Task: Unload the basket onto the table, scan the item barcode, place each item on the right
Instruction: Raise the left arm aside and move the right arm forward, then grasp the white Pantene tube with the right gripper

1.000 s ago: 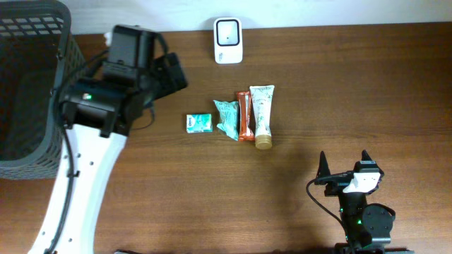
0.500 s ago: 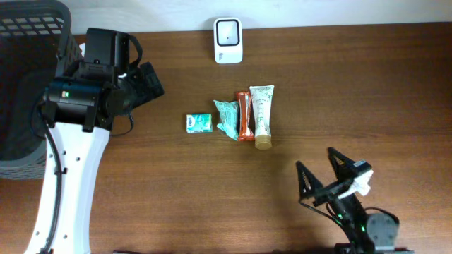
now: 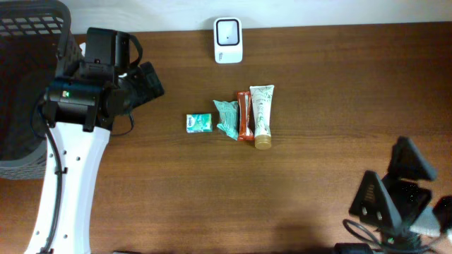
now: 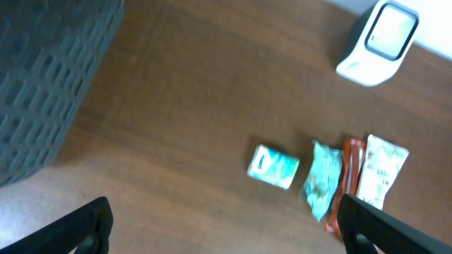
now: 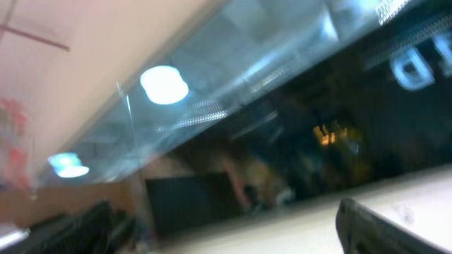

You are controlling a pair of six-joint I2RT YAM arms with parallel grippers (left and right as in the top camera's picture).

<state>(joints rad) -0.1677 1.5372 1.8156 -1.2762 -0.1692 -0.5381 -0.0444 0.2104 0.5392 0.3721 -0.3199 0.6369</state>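
Dark brown wooden worktop (image 3: 318, 85) carries a tight row of small items at its middle: green-and-white carton (image 3: 199, 123), teal crinkly sachet (image 3: 227, 118), orange bar wrapper (image 3: 244, 116) and white tube with gold cap (image 3: 262, 113), near a white scanner (image 3: 228, 40). All look light. The carton seems stiffest, best pinched across its short sides. Left tool (image 3: 150, 80) and right tool (image 3: 393, 182) stand wide apart, empty, well away.

Mock shop checkout, wood table (image 3: 339, 106) w/ barcode scanner (image 3: 228, 40), grey basket (image 3: 32, 27), small pkgd goods (image 3: 263, 113)
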